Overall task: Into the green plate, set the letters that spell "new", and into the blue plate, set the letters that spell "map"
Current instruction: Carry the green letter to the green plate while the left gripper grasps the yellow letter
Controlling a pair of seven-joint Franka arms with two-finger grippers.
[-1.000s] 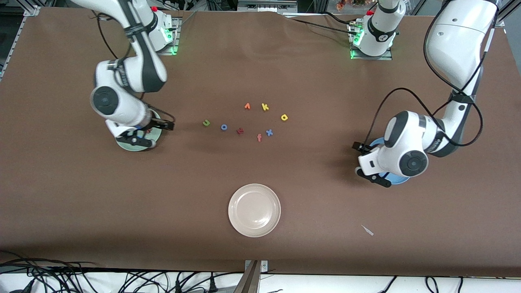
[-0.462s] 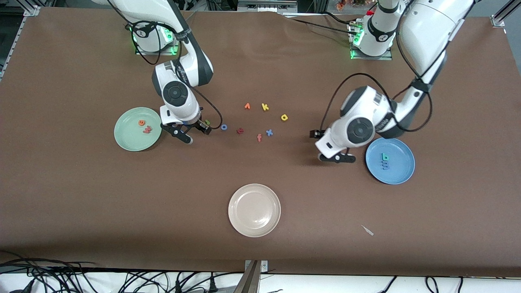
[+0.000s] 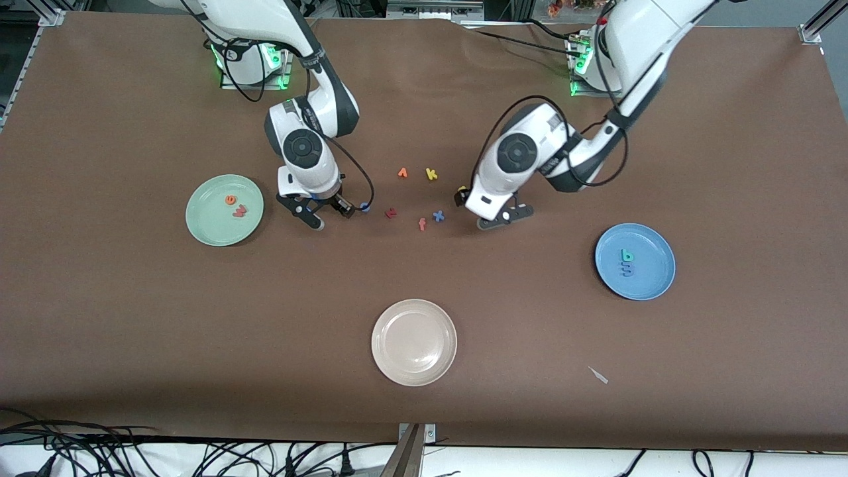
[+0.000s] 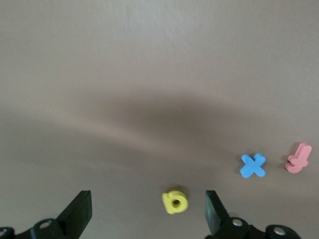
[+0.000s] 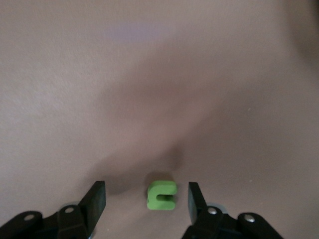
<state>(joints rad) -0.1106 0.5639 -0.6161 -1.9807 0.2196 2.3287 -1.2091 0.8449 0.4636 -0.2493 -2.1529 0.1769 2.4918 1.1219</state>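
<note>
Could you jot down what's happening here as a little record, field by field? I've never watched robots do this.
green plate: holds orange e and pinkish-red w
blue plate: holds teal p and blue m
right gripper: jaws open, either side of green n lying on the table
left gripper: jaws open, either side of yellow a lying on the table
loose letters: blue x, salmon f, yellow k
cream plate: nothing in it

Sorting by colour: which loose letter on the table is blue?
The x, a blue cross beside the salmon f; the o beside the right gripper is blue too.
</note>
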